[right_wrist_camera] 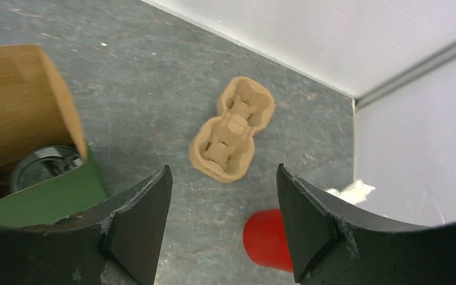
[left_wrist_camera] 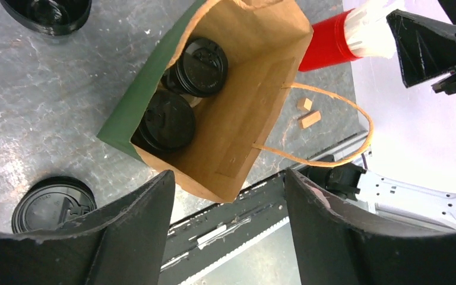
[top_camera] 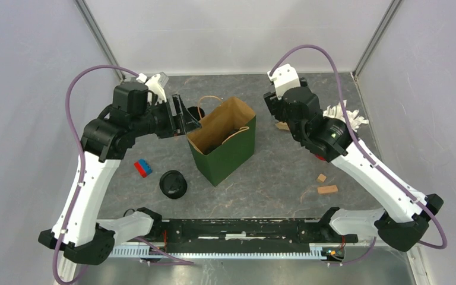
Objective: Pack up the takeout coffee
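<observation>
The left jaws and right jaws hang open, empty. Two cups [left_wrist_camera: 167, 120] sit inside the green bag [top_camera: 228, 155]; a third cup [top_camera: 173, 184] stands on the surface [top_camera: 273, 184], near-left, likely needing grasping next.

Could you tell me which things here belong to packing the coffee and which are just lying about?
Job:
green paper bag
two lidded black cups inside
loose lidded cup

Lying about:
red cup
pulp carrier
wooden blocks
red-and-blue block
</observation>
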Action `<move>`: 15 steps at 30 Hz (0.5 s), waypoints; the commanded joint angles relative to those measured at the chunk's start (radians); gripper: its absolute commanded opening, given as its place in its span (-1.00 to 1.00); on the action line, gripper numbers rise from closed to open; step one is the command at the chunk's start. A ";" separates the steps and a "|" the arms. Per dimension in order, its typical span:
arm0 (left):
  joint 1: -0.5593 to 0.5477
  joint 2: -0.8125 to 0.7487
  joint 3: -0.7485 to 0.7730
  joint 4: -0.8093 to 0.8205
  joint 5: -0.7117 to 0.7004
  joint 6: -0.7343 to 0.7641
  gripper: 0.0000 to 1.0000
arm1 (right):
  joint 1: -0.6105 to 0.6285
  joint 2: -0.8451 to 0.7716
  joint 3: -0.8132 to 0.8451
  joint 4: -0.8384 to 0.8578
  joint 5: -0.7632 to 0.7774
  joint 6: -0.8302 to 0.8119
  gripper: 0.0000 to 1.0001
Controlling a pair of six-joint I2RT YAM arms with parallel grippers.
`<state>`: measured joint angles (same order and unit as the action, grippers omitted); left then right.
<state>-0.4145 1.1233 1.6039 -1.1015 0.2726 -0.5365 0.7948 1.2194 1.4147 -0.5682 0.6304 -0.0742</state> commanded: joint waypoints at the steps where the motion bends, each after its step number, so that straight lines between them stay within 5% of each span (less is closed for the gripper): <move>1: 0.000 -0.027 0.037 0.009 -0.087 0.115 0.54 | -0.065 0.013 0.063 -0.127 0.075 0.043 0.42; 15: 0.000 -0.173 -0.067 0.066 -0.185 0.200 0.75 | -0.358 0.065 0.048 -0.372 -0.030 0.138 0.01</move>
<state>-0.4145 0.9794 1.5616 -1.0851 0.1390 -0.4133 0.4732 1.2934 1.4403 -0.8520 0.6388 -0.0017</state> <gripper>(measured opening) 0.861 0.536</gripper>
